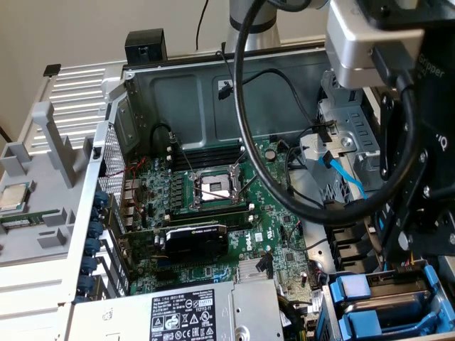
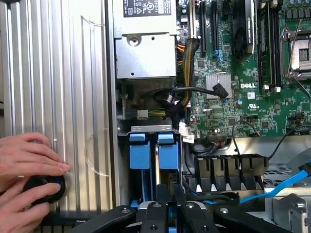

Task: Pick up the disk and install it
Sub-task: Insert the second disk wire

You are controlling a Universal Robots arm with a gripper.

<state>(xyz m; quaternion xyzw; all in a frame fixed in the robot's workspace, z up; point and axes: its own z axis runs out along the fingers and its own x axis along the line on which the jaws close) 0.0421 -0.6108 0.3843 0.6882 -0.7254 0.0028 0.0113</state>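
Right, two blue carrier fronts (image 2: 139, 154) (image 2: 168, 154) sit side by side, upright, in the drive bay (image 2: 146, 128). They look near identical: blue plastic tabs with a grey metal lip over them. The disk is one of those two, but I can't tell which, because the silver body and label are hidden down in the bay. In the exterior view the same blue tabs (image 1: 353, 288) (image 1: 355, 328) show at the exterior view's lower right.

Jaws (image 2: 170, 217): black linkages are in shot with some blue plastic between them. I can't tell whether they are open or closed, or gripping anything. The carrier fronts lie just ahead of the jaws, apart from them, with no contact visible. In the exterior view the gripper body (image 1: 426, 199) hangs over the far end of that bay.

Around it:
- Grey power-supply box (image 2: 145, 48) is next to the bay, with a cable bundle (image 2: 170, 99) crowded into the gap between them.
- A row of black plastic ducts (image 2: 228, 167) is just beside the bay, with a blue flat cable (image 2: 277, 187) running past them.
- Motherboard (image 1: 284, 234) carries a black graphics card (image 1: 195, 241) and an open CPU socket (image 1: 213, 188).
- A thick black cable loop (image 1: 245, 142) from the arm drapes over the board.
- A person's hands (image 2: 26, 155) (image 2: 19, 208) are on a round black knob (image 2: 43, 188) on the ribbed silver side panel (image 2: 53, 87), well apart from the bay.
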